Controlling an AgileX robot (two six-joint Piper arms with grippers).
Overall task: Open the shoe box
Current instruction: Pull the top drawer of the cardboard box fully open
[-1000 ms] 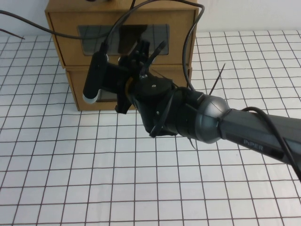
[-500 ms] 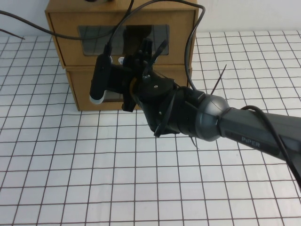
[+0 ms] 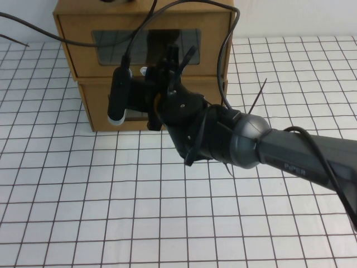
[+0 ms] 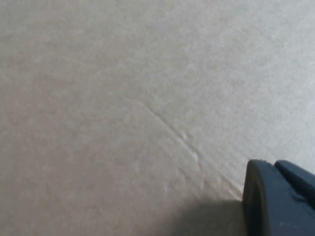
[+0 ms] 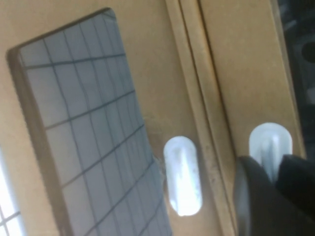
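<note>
Now, your gridded table (image 3: pixel 111 212) carries two cardboard shoe boxes (image 3: pixel 83 33), stacked at its far edge with their windowed drawer fronts facing you. Both look closed.

Your right arm (image 3: pixel 290 162) reaches across the middle of the table to those fronts, and its cables (image 3: pixel 226 50) loop up past the stack's right corner. The right gripper (image 5: pixel 278 172) sits at one white pull tab (image 5: pixel 269 140), just across the seam from the front with the window (image 5: pixel 83 128) and a second tab (image 5: pixel 182 174). I cannot tell whether it has clamped that tab, nor which of the two boxes the tab belongs to.

The left gripper (image 4: pixel 278 196) hangs very close to a plain cardboard face. I cannot tell whether it is open or closed, or whether it touches.

What could go wrong:
- The tab is small and smooth, so a shallow hold would likely slip off as you pull.
- The boxes look light. If nothing braces them, a pull may drag the whole stack forward or tip the top one.
- The cables could catch the box corner as you retreat.
- The two tabs sit close together, so check that you have the right one.
</note>
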